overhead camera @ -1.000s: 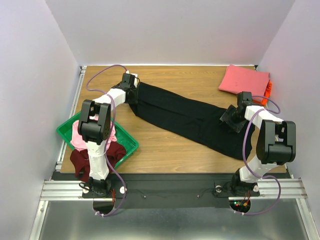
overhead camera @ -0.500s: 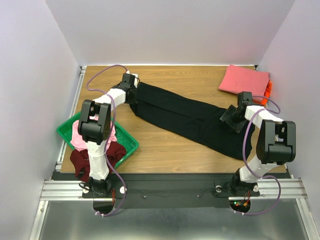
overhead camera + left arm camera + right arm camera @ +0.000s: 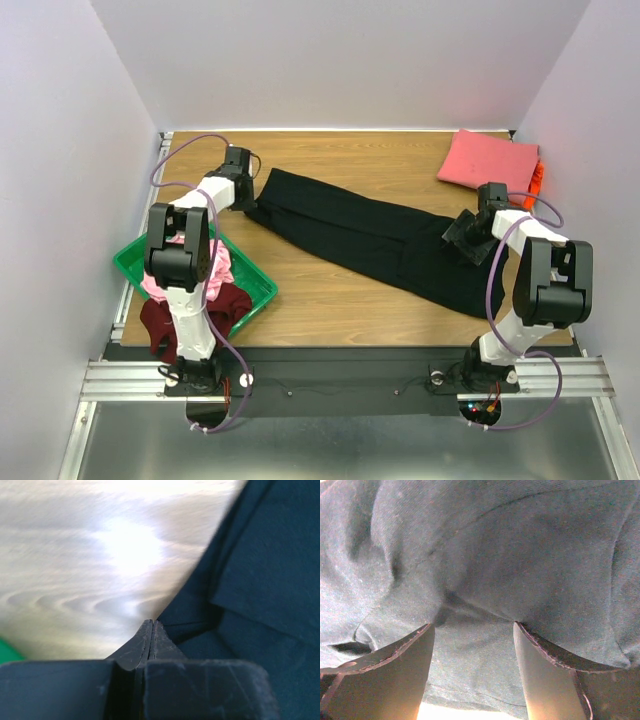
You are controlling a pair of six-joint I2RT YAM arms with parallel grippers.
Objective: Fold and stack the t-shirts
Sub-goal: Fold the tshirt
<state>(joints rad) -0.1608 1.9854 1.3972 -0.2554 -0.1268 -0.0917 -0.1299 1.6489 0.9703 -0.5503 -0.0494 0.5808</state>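
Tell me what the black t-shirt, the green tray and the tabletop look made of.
Black t-shirt: soft knit cloth, likely cotton jersey, matte; fine weave and limp folds show. Green tray: probably moulded plastic; smooth, uniform colour. Tabletop: wood or wood-look laminate; grain lines, slight sheen.

The black t-shirt (image 3: 370, 235) lies diagonally across the bench (image 3: 340, 300), leaving bare wood open along the back edge and across the front middle. The green tray (image 3: 262, 290) blocks the front left corner; the folded coral-pink t-shirt (image 3: 487, 160) fills the back right corner. Walls (image 3: 350, 60) close the left, back and right sides.
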